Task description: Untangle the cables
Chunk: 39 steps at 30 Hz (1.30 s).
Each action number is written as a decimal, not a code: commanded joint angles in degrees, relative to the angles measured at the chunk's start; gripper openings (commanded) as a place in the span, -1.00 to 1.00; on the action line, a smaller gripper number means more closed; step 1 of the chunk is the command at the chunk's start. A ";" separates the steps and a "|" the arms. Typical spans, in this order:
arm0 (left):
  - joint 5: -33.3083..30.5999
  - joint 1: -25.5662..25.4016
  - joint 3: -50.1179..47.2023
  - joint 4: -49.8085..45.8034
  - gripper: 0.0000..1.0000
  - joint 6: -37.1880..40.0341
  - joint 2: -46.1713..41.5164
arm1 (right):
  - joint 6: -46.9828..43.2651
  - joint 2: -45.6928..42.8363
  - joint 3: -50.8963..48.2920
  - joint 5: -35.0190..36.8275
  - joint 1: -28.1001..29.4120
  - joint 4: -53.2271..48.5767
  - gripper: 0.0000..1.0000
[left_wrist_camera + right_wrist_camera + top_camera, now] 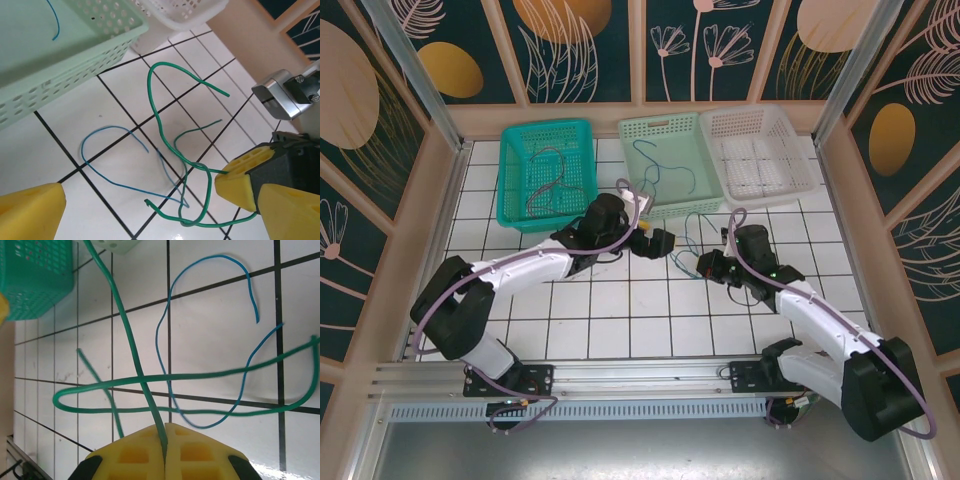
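Green cable point(131, 347) pinched in closed right gripper point(165, 432), trailing left across blue cable point(157, 337) on tiles point(215, 355) between both grippers. Left gripper point(160, 212) wide open, empty, over the crossing; blue loop looks nearest it.

My white tiled table point(620, 310) carries a teal basket point(506, 180), a mint basket point(665, 122) and a white basket point(752, 110) along its far edge, while nearer me a green cable point(150, 92) and a blue cable point(82, 150) cross on the tiles.

Green cable point(154, 111) across blue cable point(83, 151) on tiles point(115, 90)
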 commanded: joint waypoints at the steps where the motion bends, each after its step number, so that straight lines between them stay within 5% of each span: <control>1: 0.33 0.27 4.61 -4.59 0.97 4.93 1.87 | -3.04 1.17 2.50 0.66 -0.32 -3.19 -1.00; 8: 15.03 0.21 9.52 -6.17 0.92 9.19 6.94 | -3.39 2.16 3.16 0.54 -0.36 -2.81 -1.00; 14: 22.85 -0.74 14.38 -15.96 0.48 19.01 11.82 | -3.04 2.95 3.44 -0.37 -0.82 -1.94 -1.00; 23: 21.35 -4.69 16.96 -21.76 0.50 24.30 15.34 | -2.26 2.02 3.34 -2.05 -2.67 -1.10 -1.00; 34: 15.08 -5.26 21.08 -19.95 0.08 22.71 18.80 | -1.99 0.50 2.41 -3.64 -2.55 -0.86 -1.00; 37: 14.37 -5.32 21.52 -19.45 -0.24 22.41 19.30 | -2.11 0.27 2.30 -3.86 -2.54 -1.42 -1.00; 39: 13.48 -5.28 21.29 -18.95 -0.63 21.83 18.85 | -2.14 0.08 2.13 -3.59 -2.59 -2.14 -1.00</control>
